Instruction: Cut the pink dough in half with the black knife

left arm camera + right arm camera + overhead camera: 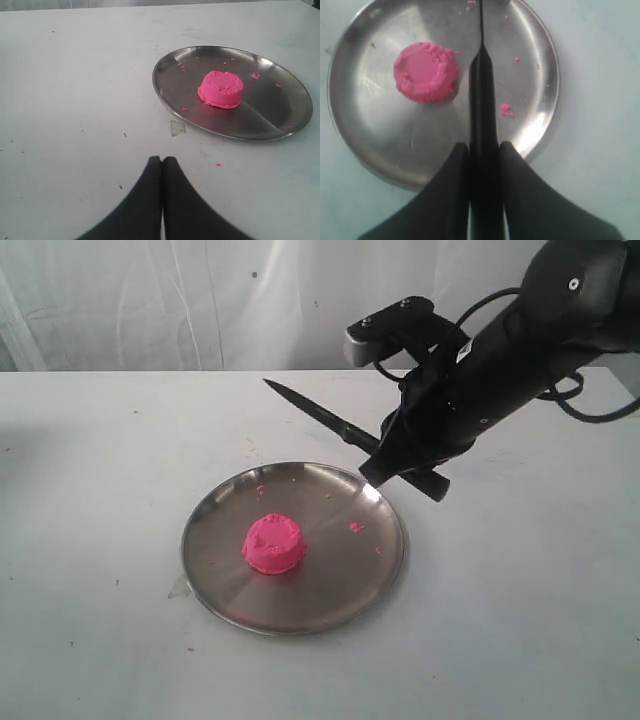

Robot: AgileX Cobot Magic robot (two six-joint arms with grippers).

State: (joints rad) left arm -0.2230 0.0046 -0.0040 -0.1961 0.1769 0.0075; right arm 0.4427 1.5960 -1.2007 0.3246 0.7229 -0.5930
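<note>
While the white table carries everything, the steel plate lies near its middle with the pink dough sitting whole, a little left of the plate's centre, among pink crumbs. Above the plate's far right rim, the right gripper has its jaws pinching the black knife by the handle, blade pointing far-left, clear of the dough. The left gripper has its jaws pressed together, empty, off the plate.
</note>
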